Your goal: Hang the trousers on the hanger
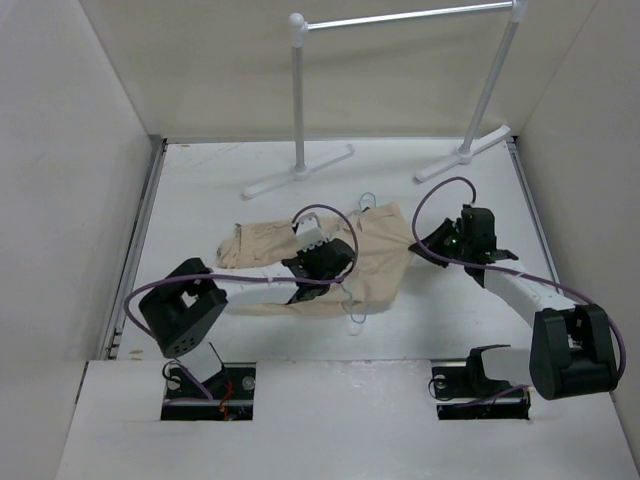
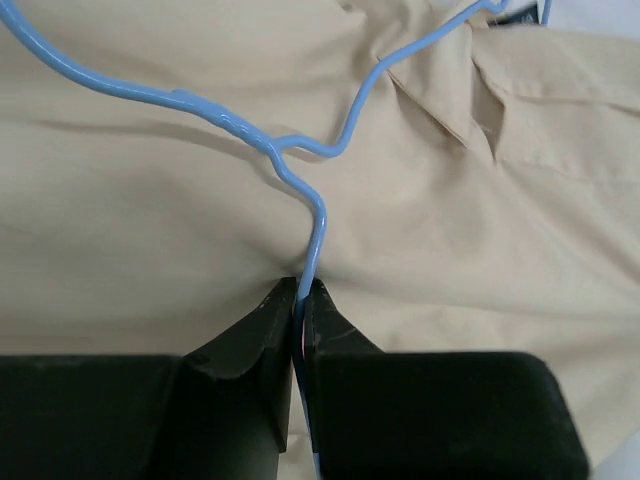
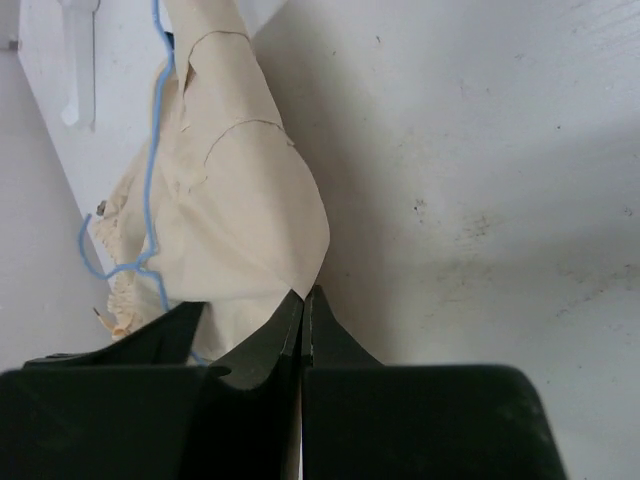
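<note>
The beige trousers [image 1: 378, 262] lie spread flat on the white table, legs running left. The thin pale-blue hanger [image 2: 312, 215] rests on top of them. My left gripper [image 1: 330, 262] is over the middle of the trousers [image 2: 150, 200] and is shut on the hanger's wire, which passes between its jaws [image 2: 300, 292]. At the cloth's right edge, my right gripper [image 1: 428, 243] is shut, and a corner of the trousers [image 3: 235, 220] tapers to a point right between its jaw tips [image 3: 305, 292]. Beyond it the hanger [image 3: 150, 180] snakes over the cloth.
A white garment rack [image 1: 400, 20] with a metal rail stands at the back, its feet [image 1: 300, 172] on the table just behind the trousers. One rack foot [image 3: 78, 60] shows in the right wrist view. Pale walls close in the left, right and back.
</note>
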You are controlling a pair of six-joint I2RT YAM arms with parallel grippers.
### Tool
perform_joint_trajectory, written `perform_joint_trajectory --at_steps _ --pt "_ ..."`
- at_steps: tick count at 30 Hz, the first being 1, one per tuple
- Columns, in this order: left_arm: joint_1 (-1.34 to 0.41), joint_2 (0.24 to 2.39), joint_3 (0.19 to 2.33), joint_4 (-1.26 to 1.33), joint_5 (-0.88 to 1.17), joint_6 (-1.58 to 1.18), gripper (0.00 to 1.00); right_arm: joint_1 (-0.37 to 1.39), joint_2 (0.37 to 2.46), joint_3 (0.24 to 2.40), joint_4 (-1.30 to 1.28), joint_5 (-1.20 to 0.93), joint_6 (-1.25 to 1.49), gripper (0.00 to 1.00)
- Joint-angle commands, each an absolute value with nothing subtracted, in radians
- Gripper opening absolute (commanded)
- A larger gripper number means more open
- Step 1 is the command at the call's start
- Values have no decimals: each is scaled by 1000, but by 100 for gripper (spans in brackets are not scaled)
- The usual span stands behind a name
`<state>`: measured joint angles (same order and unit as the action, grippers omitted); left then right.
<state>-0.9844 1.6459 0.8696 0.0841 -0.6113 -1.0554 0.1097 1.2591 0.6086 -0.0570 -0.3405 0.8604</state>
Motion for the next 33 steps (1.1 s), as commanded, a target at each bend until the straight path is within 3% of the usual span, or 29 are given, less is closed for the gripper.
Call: perform_joint_trajectory --at_steps 1,15,21,33 --pt "-929 1537 824 35 -706 -1034 0 100 1243 644 -78 -322 851 0" --pt "-858 1381 687 -81 -710 -949 0 10 1290 681 -81 -292 864 0" --pt "-964 1430 756 -179 -762 -1002 0 4 1328 776 -95 -281 876 0" --pt "-892 1324 764 -215 -798 -994 0 24 1390 733 -121 -239 853 1"
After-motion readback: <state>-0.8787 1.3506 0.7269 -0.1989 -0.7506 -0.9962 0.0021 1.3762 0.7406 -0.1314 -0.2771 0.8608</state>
